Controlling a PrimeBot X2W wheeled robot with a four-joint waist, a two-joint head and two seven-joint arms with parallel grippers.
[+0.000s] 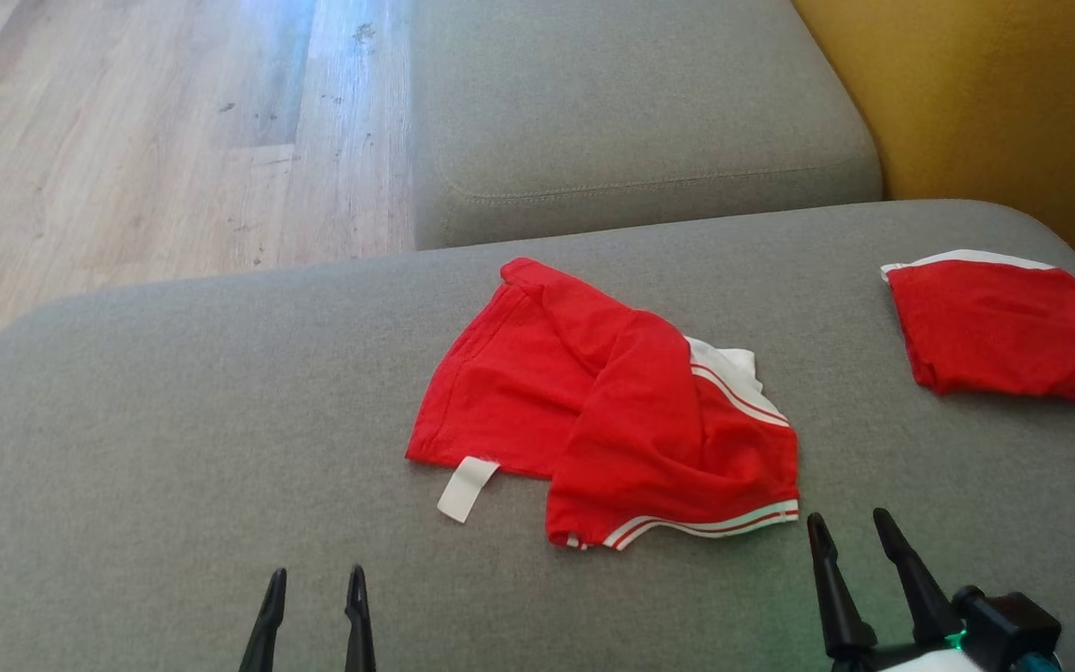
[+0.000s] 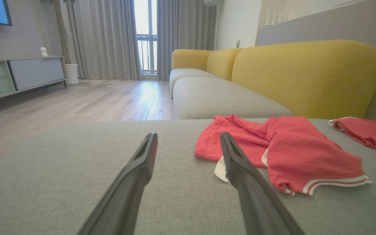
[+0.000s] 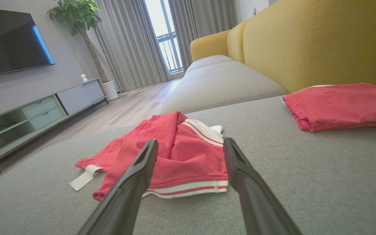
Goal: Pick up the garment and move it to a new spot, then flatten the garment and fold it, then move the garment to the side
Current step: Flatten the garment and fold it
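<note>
Bare grey cushion [image 1: 174, 420] is lying open left of and nearer than the crumpled red garment [image 1: 612, 411]. Folded red piece [image 1: 999, 331] is occupying the far right; yellow backrest [image 1: 995, 93] is apparently walling that side.

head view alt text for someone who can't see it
A crumpled red garment with white-striped trim lies on a grey sofa seat, with a folded red garment at far right. The left claw and right claw, both open, rise from the bottom edge, touching nothing.
</note>
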